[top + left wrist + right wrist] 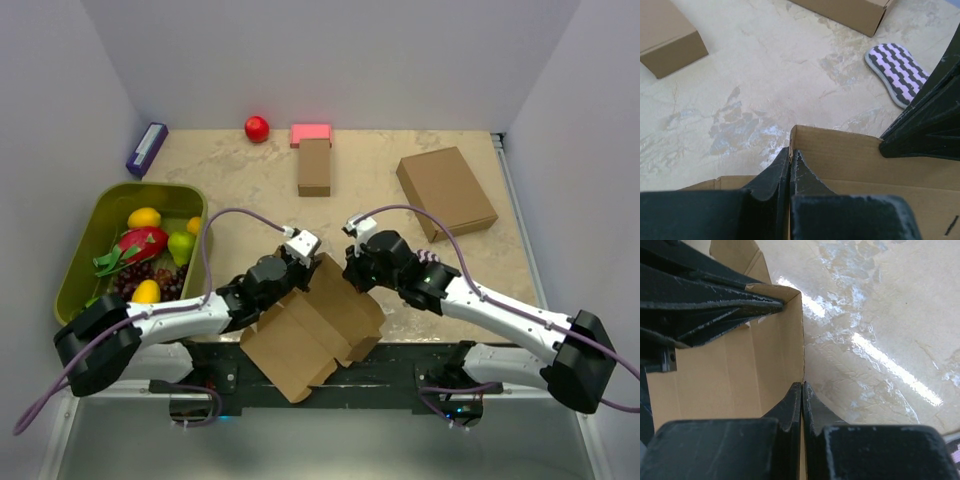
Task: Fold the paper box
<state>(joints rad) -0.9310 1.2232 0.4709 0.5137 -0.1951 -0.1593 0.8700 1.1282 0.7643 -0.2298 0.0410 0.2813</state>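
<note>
Pinching the paper box point(315, 335) from both sides

Both arms met at the near middle of the table point(250, 195), over a partly folded sheet of brown cardboard. The paper box lay at the front edge, between the two arm bases, with its flaps spread toward the camera and one wall raised at the far end.

The left gripper point(790, 155) had its fingers pressed together on the top edge of that raised wall, the cardboard caught thin between them. The right gripper point(802, 387) was likewise closed tight, nipping a vertical edge of the same wall at the corner. The two tools stood just beside each other, each visible in the other's wrist view.

Farther back stood a narrow brown box point(314, 167) touching a pink block point(311, 132), with a red ball point(257, 128) near them. A larger brown box point(447, 192) sat to the right. A green bin point(100, 210) of fruit point(143, 242) rested at the left, and a purple object point(147, 148) lay beyond it.
</note>
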